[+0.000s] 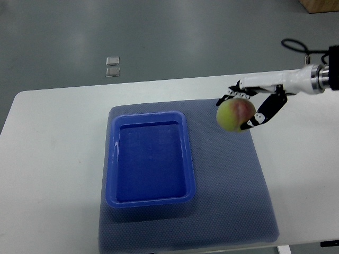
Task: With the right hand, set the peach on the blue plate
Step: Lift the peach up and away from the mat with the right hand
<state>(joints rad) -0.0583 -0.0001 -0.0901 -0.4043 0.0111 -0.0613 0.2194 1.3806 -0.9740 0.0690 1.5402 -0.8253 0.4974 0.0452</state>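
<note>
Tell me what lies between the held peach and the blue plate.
Nothing but bare grey mat. In the top view, the peach, gripped by the right hand, sits just right of the blue plate, and no object stands in the gap.

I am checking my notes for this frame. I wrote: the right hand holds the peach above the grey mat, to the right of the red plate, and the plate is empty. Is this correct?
One detail is wrong: the plate is blue, not red. The top view shows it. The rest stands: the right hand holds the peach above the grey mat, to the right of the plate, and the plate is empty.
</note>
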